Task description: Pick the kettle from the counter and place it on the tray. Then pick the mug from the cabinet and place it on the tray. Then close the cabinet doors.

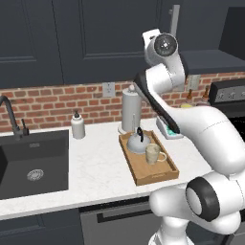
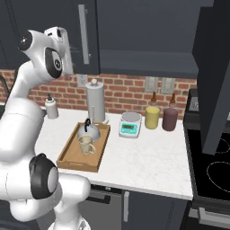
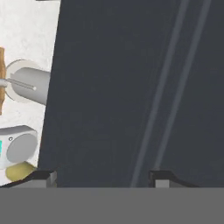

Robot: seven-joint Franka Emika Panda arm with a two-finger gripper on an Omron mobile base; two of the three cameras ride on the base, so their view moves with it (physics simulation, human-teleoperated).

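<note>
The wooden tray [image 1: 158, 176] lies on the white counter [image 1: 100, 167]. The silver kettle [image 1: 138, 142] and the cream mug [image 1: 153, 153] stand on the tray, kettle behind mug; both also appear as kettle [image 2: 88, 130] and mug [image 2: 86, 144]. My gripper [image 3: 101, 178] is raised high, its fingers wide apart with nothing between them, facing the dark face of the left cabinet door [image 3: 131, 87]. That door's silver bar handle [image 2: 83, 33] is just beside my hand. The right cabinet door [image 2: 215, 76] is swung open, and the cabinet [image 2: 148, 31] shows a dark inside.
A steel paper-towel cylinder [image 2: 95, 101] stands behind the tray. A white-and-teal scale [image 2: 130, 124], a yellow bottle [image 2: 152, 117] and a dark-red bottle [image 2: 170, 118] sit to its right. A soap dispenser [image 1: 77, 125] and black sink [image 1: 33, 162] lie left, and a stove [image 2: 211, 170] right.
</note>
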